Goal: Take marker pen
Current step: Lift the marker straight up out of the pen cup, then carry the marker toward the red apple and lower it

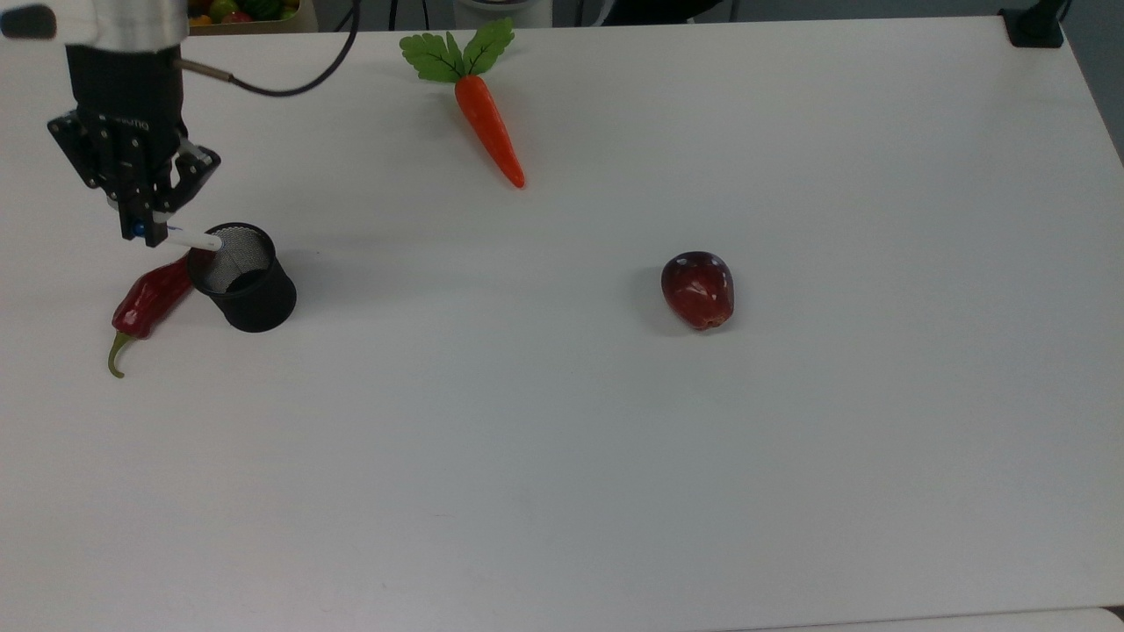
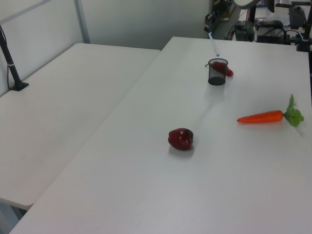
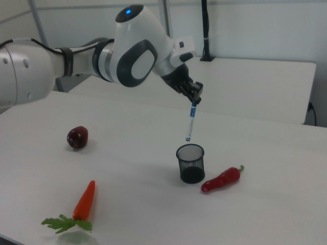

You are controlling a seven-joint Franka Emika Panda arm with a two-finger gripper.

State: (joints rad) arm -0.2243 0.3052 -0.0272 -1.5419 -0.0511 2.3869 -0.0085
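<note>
The marker pen (image 3: pixel 191 122) is slim and white with a blue top end, and it hangs tilted in the air with my gripper (image 3: pixel 195 101) shut on that top end. Its lower tip sits just above the rim of a black mesh cup (image 3: pixel 190 163) and is out of the cup. In the top view the gripper (image 1: pixel 140 226) is up and left of the cup (image 1: pixel 250 290), and the pen (image 1: pixel 195 237) slants toward the cup's rim. In the left view the pen (image 2: pixel 213 44) hangs over the cup (image 2: pixel 217 73).
A red chili (image 1: pixel 145 303) lies against the cup on the top view's left. A carrot (image 1: pixel 489 132) lies at the back and a dark red apple (image 1: pixel 698 290) near the table's middle. A second table (image 2: pixel 63 97) adjoins on the left view's left.
</note>
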